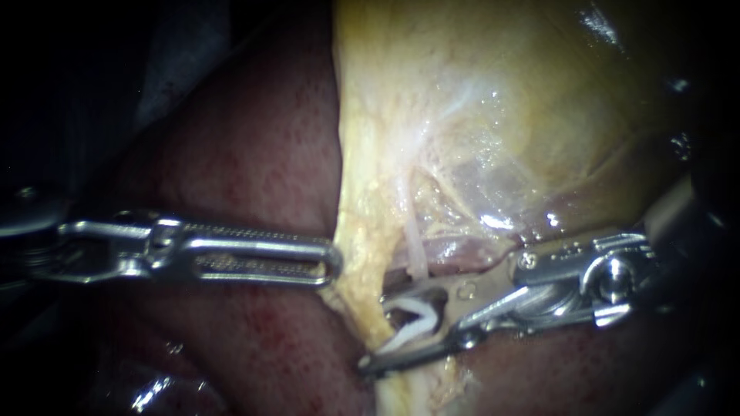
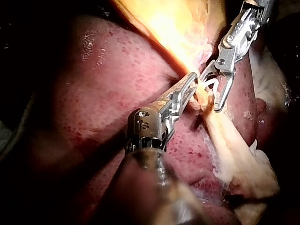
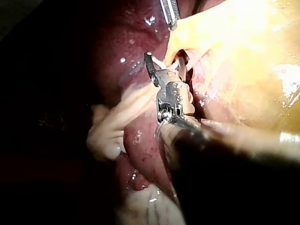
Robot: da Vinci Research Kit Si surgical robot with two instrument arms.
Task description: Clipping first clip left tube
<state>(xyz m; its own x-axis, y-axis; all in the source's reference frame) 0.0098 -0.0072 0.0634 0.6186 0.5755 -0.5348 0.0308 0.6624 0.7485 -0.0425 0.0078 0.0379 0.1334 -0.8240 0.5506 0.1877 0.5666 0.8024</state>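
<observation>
Liver (image 1: 254, 154): dark red, left of the gallbladder (image 1: 478, 100). Left instrument (image 1: 327, 263): jaws clamped together on the gallbladder's left edge, pinching the yellow tissue. Pale tube (image 1: 416, 250) runs down from the gallbladder's lower edge. Its lower end is hidden behind the upper jaw of the right instrument (image 1: 378, 331). That instrument sits just below the gallbladder, jaws spread and carrying a white clip (image 1: 412, 316). The clip is open, V-shaped, touching both jaws. Can't tell whether the clip is round the tube or beside it.
</observation>
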